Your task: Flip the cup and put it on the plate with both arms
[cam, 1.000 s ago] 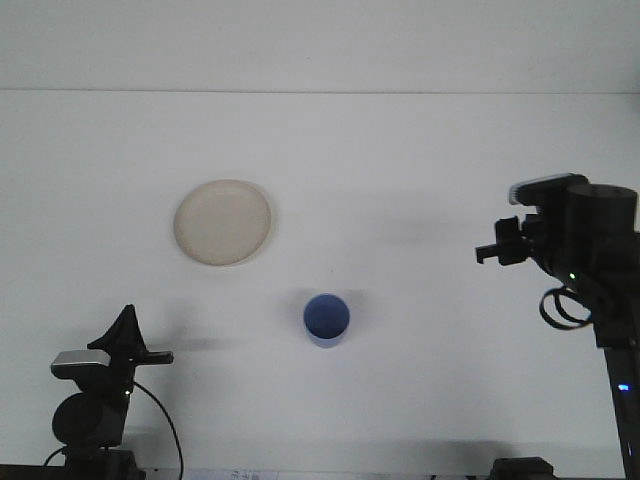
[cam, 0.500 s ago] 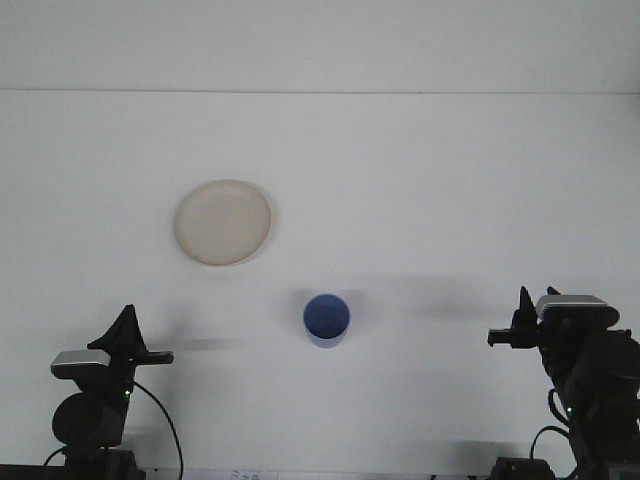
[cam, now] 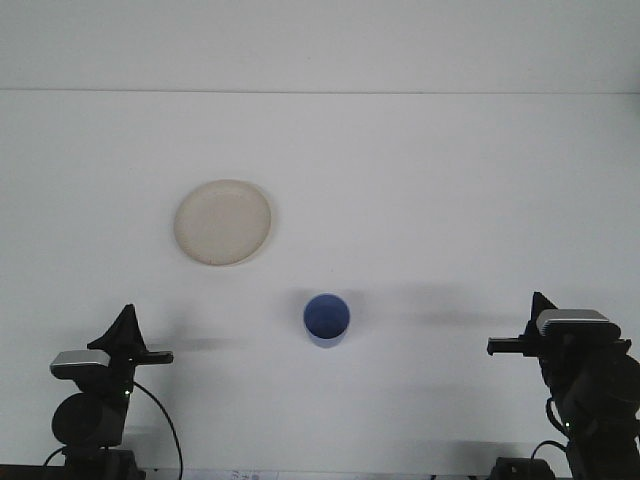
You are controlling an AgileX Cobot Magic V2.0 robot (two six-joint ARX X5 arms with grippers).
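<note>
Stood upright on the white table (cam: pixel 420 180), a small blue cup (cam: pixel 327 319), open mouth up, round rim a paler blue than the darker inside. No handle seen. Cast a soft shadow toward the right.

Sat between the two pincers, about level with both and nearer the table's middle: right of the left pincer (cam: pixel 135 345), left of the right pincer (cam: pixel 505 346), well apart from each and touched by neither.

Lay farther out, ahead of the left pincer and beyond the cup on its left, a round cream plate (cam: pixel 223 222), shallow, with a slightly raised rim and nothing on it. Well apart from the cup, not touching.

Hung low at the near left corner, the left pincer, dark, its tip pointing forward; held nothing. Could not tell how far its fingers were spread from this angle.

Hung low at the near right corner, the right pincer, dark, its tip pointing forward; held nothing. Could not tell its opening either, only a thin black bar seen edge-on.
</note>
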